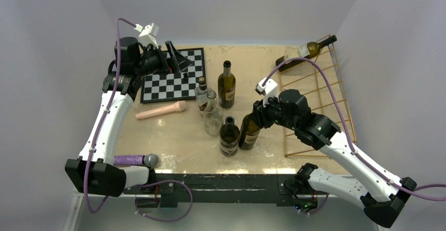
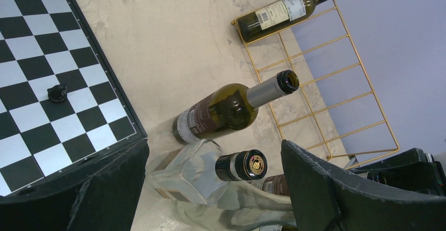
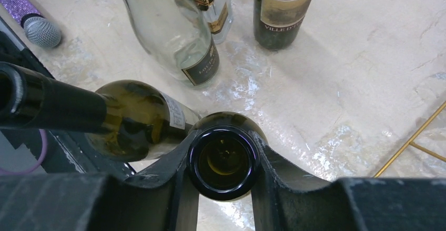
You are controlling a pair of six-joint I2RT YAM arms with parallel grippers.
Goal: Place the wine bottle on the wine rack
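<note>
My right gripper (image 1: 256,116) is shut on the neck of a dark green wine bottle (image 1: 250,132) that stands about upright near the table's front, just left of the wine rack. In the right wrist view both fingers clamp just below the bottle's open mouth (image 3: 223,162). The gold wire wine rack (image 1: 318,95) lies flat on the right, and one wine bottle (image 1: 305,52) lies across its far end. The rack (image 2: 321,73) and that bottle (image 2: 279,12) also show in the left wrist view. My left gripper (image 1: 176,57) hangs open and empty above the chessboard (image 1: 173,76).
Close left of the held bottle stand a dark bottle (image 1: 229,136), a clear bottle (image 1: 212,116), a small capped clear bottle (image 1: 202,95) and a tall dark bottle (image 1: 226,86). A pink pin (image 1: 160,110) and a purple microphone (image 1: 137,160) lie front left.
</note>
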